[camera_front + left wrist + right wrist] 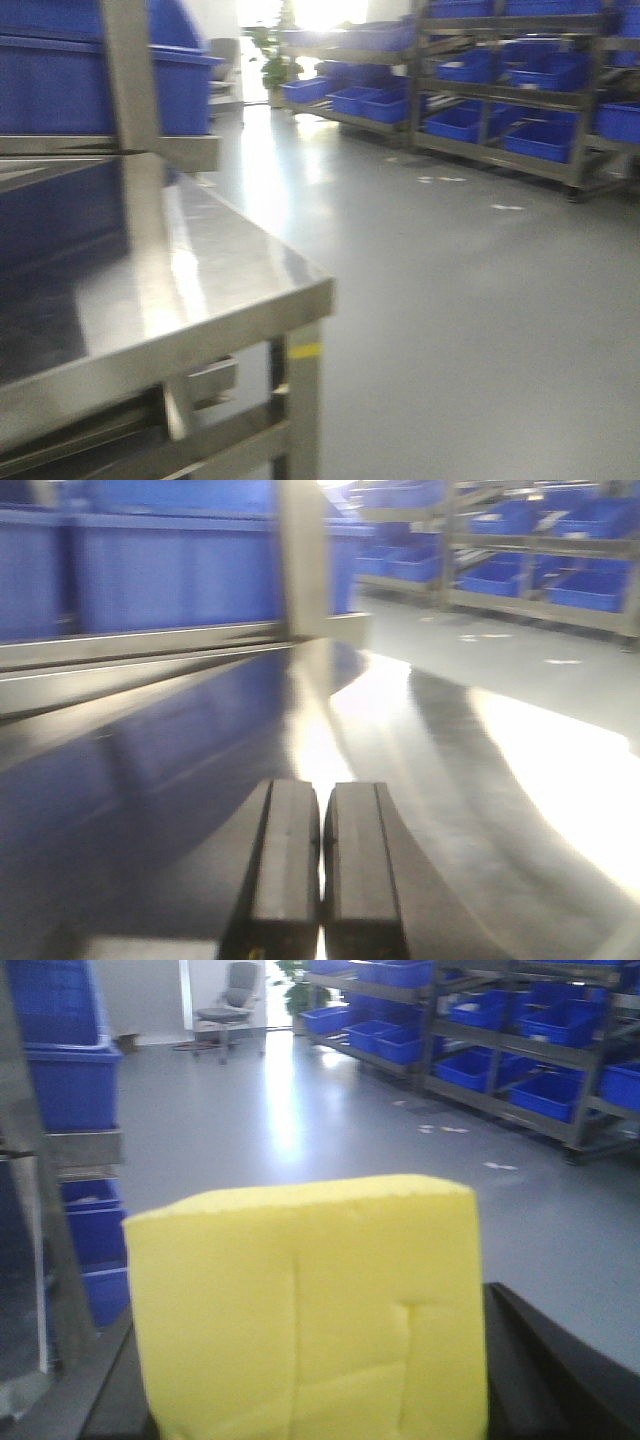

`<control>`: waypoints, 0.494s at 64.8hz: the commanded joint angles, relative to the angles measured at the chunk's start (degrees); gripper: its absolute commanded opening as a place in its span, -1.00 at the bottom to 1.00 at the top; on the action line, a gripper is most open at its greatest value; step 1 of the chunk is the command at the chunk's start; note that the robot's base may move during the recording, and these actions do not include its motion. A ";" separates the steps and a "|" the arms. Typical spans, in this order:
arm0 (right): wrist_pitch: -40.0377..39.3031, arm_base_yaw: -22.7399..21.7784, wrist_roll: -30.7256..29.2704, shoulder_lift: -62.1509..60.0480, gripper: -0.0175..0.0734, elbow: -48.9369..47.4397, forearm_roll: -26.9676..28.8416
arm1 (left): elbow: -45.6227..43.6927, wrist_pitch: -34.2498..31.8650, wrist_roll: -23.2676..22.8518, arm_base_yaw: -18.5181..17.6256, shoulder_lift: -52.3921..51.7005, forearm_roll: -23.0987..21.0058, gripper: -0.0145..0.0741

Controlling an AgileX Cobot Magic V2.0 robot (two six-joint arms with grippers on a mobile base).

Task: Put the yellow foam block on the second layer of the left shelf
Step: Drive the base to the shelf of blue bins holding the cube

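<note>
The yellow foam block (305, 1310) fills the lower middle of the right wrist view, with faint seams across its face. My right gripper (310, 1400) is shut on it; one black finger (540, 1360) shows at the block's right side, and the block hides the fingertips. My left gripper (321, 850) is shut and empty, its two black pads pressed together just above the shiny steel shelf surface (450, 760). The front view shows that steel shelf (200, 290) at the left with an upright post (135, 120); neither gripper nor the block shows there.
Blue bins (60, 80) sit on the upper level of the steel shelf at left. Racks of blue bins (520, 90) line the far right wall. Grey floor (450, 300) lies between. An office chair (230, 1005) stands far back. Stacked blue bins (70, 1090) are at the right wrist view's left.
</note>
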 commanded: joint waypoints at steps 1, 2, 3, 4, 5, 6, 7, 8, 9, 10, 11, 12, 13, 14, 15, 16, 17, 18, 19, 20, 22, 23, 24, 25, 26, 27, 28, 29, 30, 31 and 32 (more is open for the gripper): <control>-4.45 -0.42 -0.40 0.84 0.11 -1.52 -1.77 | 1.48 -4.94 -0.22 -0.03 -0.76 -0.18 -0.36; -4.45 -0.42 -0.40 0.84 0.11 -1.52 -1.77 | 1.48 -4.94 -0.22 -0.03 -0.76 -0.18 -0.36; -4.45 -0.42 -0.40 0.84 0.11 -1.52 -1.77 | 1.48 -4.94 -0.22 -0.03 -0.76 -0.18 -0.36; -4.45 -0.42 -0.40 0.84 0.11 -1.52 -1.77 | 1.48 -4.94 -0.22 -0.03 -0.76 -0.18 -0.36; -4.45 -0.42 -0.40 0.84 0.11 -1.52 -1.77 | 1.48 -4.94 -0.22 -0.03 -0.76 -0.18 -0.36; -4.45 -0.42 -0.40 0.84 0.11 -1.52 -1.77 | 1.48 -4.94 -0.22 -0.03 -0.76 -0.18 -0.36; -4.45 -0.42 -0.40 0.84 0.11 -1.52 -1.77 | 1.48 -4.94 -0.22 -0.03 -0.76 -0.18 -0.36; -4.45 -0.42 -0.40 0.84 0.11 -1.52 -1.77 | 1.48 -4.94 -0.22 -0.03 -0.76 -0.18 -0.36; -4.45 -0.42 -0.40 0.84 0.11 -1.52 -1.77 | 1.48 -4.94 -0.22 -0.03 -0.76 -0.18 -0.36; -4.45 -0.42 -0.40 0.84 0.11 -1.52 -1.77 | 1.48 -4.94 -0.22 -0.03 -0.76 -0.18 -0.36; -4.45 -0.42 -0.40 0.84 0.11 -1.52 -1.77 | 1.48 -4.94 -0.22 -0.03 -0.76 -0.18 -0.36; -4.45 -0.42 -0.40 0.84 0.11 -1.52 -1.77 | 1.48 -4.94 -0.22 -0.03 -0.76 -0.18 -0.36; -4.45 -0.42 -0.40 0.84 0.11 -1.52 -1.77 | 1.48 -4.94 -0.22 -0.03 -0.76 -0.18 -0.36; -4.45 -0.42 -0.40 0.84 0.11 -1.52 -1.77 | 1.48 -4.94 -0.22 -0.03 -0.76 -0.18 -0.36; -4.45 -0.42 -0.40 0.84 0.11 -1.52 -1.77 | 1.48 -4.94 -0.22 -0.03 -0.76 -0.18 -0.36; -4.45 -0.42 -0.40 0.84 0.11 -1.52 -1.77 | 1.48 -4.94 -0.22 -0.03 -0.76 -0.18 -0.36; -4.45 -0.42 -0.40 0.84 0.11 -1.52 -1.77 | 1.48 -4.94 -0.22 -0.03 -0.76 -0.18 -0.36; -4.45 -0.42 -0.40 0.84 0.11 -1.52 -1.77 | 1.48 -4.94 -0.22 -0.03 -0.76 -0.18 -0.36; -4.45 -0.42 -0.40 0.84 0.11 -1.52 -1.77 | 1.48 -4.94 -0.22 -0.03 -0.76 -0.18 -0.36; -4.45 -0.42 -0.40 0.84 0.11 -1.52 -1.77 | 1.48 -4.94 -0.22 -0.03 -0.76 -0.18 -0.36; -4.45 -0.42 -0.40 0.84 0.11 -1.52 -1.77 | 1.48 -4.94 -0.22 -0.03 -0.76 -0.18 -0.36; -4.45 -0.42 -0.40 0.84 0.11 -1.52 -1.77 | 1.48 -4.94 -0.22 -0.03 -0.76 -0.18 -0.36; -4.45 -0.42 -0.40 0.84 0.11 -1.52 -1.77 | 1.48 -4.94 -0.22 -0.03 -0.76 -0.18 -0.36; -4.45 -0.42 -0.40 0.84 0.11 -1.52 -1.77 | 1.48 -4.94 -0.22 -0.03 -0.76 -0.18 -0.36; -4.45 -0.42 -0.40 0.84 0.11 -1.52 -1.77 | 1.48 -4.94 -0.22 -0.03 -0.76 -0.18 -0.36; -4.45 -0.42 -0.40 0.84 0.11 -1.52 -1.77 | 1.48 -4.94 -0.22 -0.03 -0.76 -0.18 -0.36; -4.45 -0.42 -0.40 0.84 0.11 -1.52 -1.77 | 1.48 -4.94 -0.22 -0.03 -0.76 -0.18 -0.36; -4.45 -0.42 -0.40 0.84 0.11 -1.52 -1.77 | 1.48 -4.94 -0.22 -0.03 -0.76 -0.18 -0.36; -4.45 -0.42 -0.40 0.84 0.11 -1.52 -1.77 | 1.48 -4.94 -0.22 -0.03 -0.76 -0.18 -0.36; -4.45 -0.42 -0.40 0.84 0.11 -1.52 -1.77 | 1.48 -4.94 -0.22 -0.03 -0.76 -0.18 -0.36; -4.45 -0.42 -0.40 0.84 0.11 -1.52 -1.77 | 1.48 -4.94 -0.22 -0.03 -0.76 -0.18 -0.36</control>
